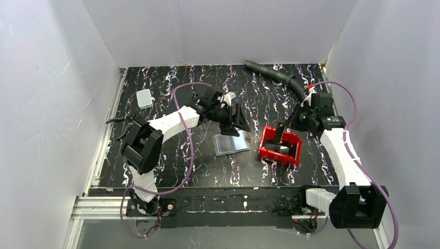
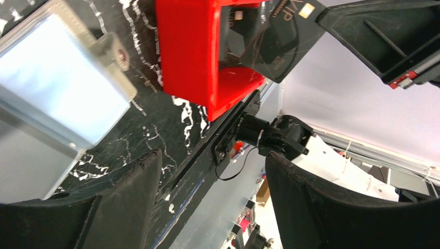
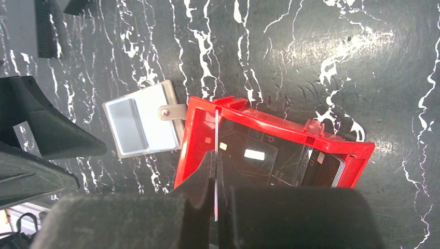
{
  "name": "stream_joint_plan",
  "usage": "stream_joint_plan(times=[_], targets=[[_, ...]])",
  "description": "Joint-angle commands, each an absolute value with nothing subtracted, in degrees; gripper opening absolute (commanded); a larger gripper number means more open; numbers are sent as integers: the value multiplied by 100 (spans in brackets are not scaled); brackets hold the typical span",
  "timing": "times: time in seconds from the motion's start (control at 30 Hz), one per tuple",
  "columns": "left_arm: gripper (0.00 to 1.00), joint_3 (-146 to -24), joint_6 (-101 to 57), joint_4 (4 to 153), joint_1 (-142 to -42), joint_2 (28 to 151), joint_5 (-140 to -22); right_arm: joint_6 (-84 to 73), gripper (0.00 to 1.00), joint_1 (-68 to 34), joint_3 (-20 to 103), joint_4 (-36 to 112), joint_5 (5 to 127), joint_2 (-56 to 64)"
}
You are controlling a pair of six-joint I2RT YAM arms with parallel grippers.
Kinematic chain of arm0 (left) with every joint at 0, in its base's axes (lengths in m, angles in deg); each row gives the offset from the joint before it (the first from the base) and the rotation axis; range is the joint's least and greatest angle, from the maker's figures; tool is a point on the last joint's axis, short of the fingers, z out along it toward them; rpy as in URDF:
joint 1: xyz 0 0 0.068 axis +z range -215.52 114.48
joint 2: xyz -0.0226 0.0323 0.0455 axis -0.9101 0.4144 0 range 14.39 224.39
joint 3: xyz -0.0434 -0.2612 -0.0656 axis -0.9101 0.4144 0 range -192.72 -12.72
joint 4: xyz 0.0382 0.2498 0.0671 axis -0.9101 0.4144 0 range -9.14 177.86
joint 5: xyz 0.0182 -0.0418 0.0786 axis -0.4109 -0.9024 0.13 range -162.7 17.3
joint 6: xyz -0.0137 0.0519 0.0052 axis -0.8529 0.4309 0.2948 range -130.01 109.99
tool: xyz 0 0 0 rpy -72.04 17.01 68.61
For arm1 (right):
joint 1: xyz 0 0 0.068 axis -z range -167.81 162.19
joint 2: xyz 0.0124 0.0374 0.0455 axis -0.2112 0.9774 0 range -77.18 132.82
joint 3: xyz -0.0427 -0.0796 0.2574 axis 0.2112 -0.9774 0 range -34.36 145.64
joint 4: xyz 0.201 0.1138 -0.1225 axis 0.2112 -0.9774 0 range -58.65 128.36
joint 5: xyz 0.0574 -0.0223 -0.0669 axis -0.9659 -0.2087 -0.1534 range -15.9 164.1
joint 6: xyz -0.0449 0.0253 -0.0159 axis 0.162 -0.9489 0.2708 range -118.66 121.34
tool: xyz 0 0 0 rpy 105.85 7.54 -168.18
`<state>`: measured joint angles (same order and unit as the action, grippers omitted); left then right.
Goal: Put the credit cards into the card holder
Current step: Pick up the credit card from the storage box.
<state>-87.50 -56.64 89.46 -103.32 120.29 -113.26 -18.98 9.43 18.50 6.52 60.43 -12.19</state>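
Observation:
The card holder [image 1: 232, 143] lies open on the table, its glossy pockets up and its snap tab [image 3: 171, 111] toward the red tray [image 1: 266, 136]. It also shows in the left wrist view [image 2: 52, 88] and the right wrist view [image 3: 140, 126]. My right gripper [image 3: 216, 158] is shut on one credit card [image 3: 216, 129], seen edge-on, upright over the tray's left end [image 3: 193, 140]. Several more dark cards [image 3: 259, 161] lie in the tray. The held card also shows in the left wrist view [image 2: 280, 36]. My left gripper [image 1: 236, 120] is open and empty, at the holder's far edge.
A small white rounded box [image 1: 145, 98] sits at the far left. A black ribbed hose [image 1: 275, 75] runs along the back right. White walls close in the table on three sides. The table's front rail [image 2: 228, 140] is close in front of the tray.

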Motion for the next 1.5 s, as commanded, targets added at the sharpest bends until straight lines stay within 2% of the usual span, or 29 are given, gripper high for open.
stream_joint_plan(times=[0.0,0.2,0.3,0.43,0.6,0.67,0.87,0.9,0.93,0.97,1.03,1.07,1.17,1.23,1.37,1.47], targets=[[72,-9044,-5654,8711,-10422,11573,-11454,-1800,1,1053,2453,37,5721,-1048],[74,-9153,-6186,7736,-10471,11806,-11767,-1791,1,1158,3054,-104,4042,-837],[73,-9556,-6237,7708,-10613,12115,-11930,-1951,1,1158,3048,2,3336,-835],[62,-9422,-6655,7050,-10677,12202,-12039,-2319,1,1158,2774,464,2957,-1004],[60,-9189,-6998,6513,-10723,12227,-12092,-2857,1,1158,2613,980,2606,-1145],[53,-9027,-7144,6153,-10726,12164,-12115,-2891,1,1158,2600,998,2630,-1148],[18,-8747,-7674,5371,-10721,12153,-12251,-3569,1,1158,2246,1712,2530,-1173],[15,-8689,-7740,5254,-10719,12142,-12247,-3698,1,1158,2160,1855,2510,-1179],[7,-8637,-7766,5195,-10712,12096,-12219,-3762,1,1237,2127,1862,2509,-1179],[1,-8578,-7769,5175,-10709,12052,-12171,-3778,11,1342,2114,1804,2532,-1179],[0,-8493,-7781,5136,-10695,11985,-12072,-3634,34,1408,2102,1581,2597,-1196],[0,-8483,-7796,5110,-10692,11982,-12051,-3485,43,1412,2114,1449,2669,-1216],[0,-8478,-7927,4999,-10687,12023,-12045,-3080,57,1413,2189,974,2919,-1346],[0,-8434,-8090,4794,-10659,12046,-12051,-2914,60,1413,2222,751,3068,-1458],[0,-8258,-8572,4199,-10551,12056,-12051,-2956,60,1421,2081,765,3020,-1667],[0,-8120,-8896,3765,-10462,12030,-12052,-3140,52,1421,1773,1275,2619,-1762]])
